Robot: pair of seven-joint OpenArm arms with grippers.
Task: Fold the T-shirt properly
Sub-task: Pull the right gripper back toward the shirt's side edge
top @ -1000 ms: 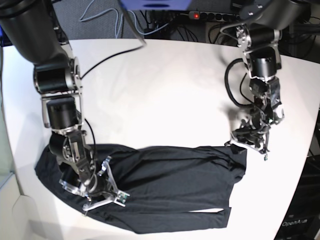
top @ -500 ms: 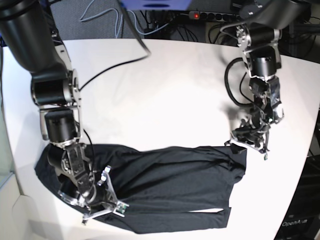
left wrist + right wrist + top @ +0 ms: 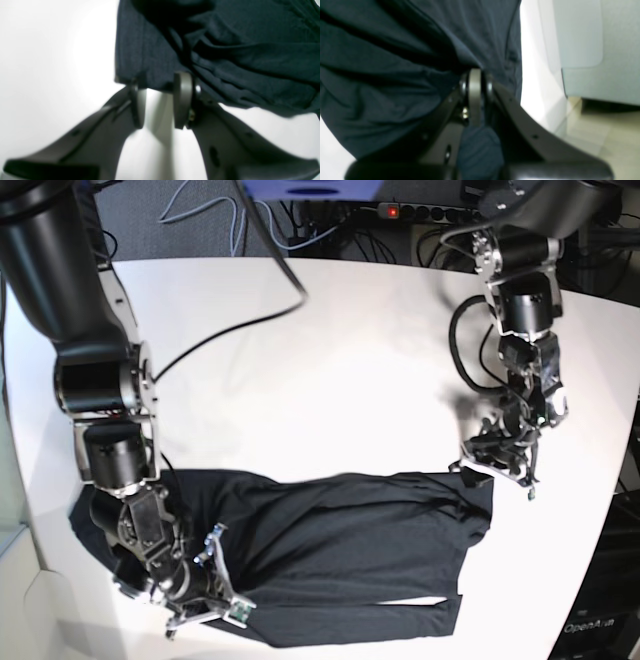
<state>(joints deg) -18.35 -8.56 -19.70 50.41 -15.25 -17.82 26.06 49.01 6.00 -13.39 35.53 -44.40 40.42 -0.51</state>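
Note:
The charcoal-black T-shirt [image 3: 340, 560] lies spread and wrinkled along the near part of the white table [image 3: 330, 370]. My right gripper [image 3: 212, 602] is at the shirt's near left edge, on the left of the base view. In the right wrist view it [image 3: 475, 85] is shut on a fold of the fabric [image 3: 382, 75], with cloth bunched between the fingers. My left gripper [image 3: 497, 470] sits at the shirt's far right corner. In the left wrist view it [image 3: 160, 100] is open, its fingertips [image 3: 182, 100] at the edge of the fabric [image 3: 237, 50] and bare table between them.
Cables and a power strip [image 3: 400, 210] run behind the table's far edge. A pale grey box [image 3: 595, 50] and the floor show past the table's edge beside my right gripper. The table's right edge [image 3: 615, 480] is close to my left gripper.
My right gripper has moved toward the table's near edge, staying shut on the shirt's left part. My left arm has not moved.

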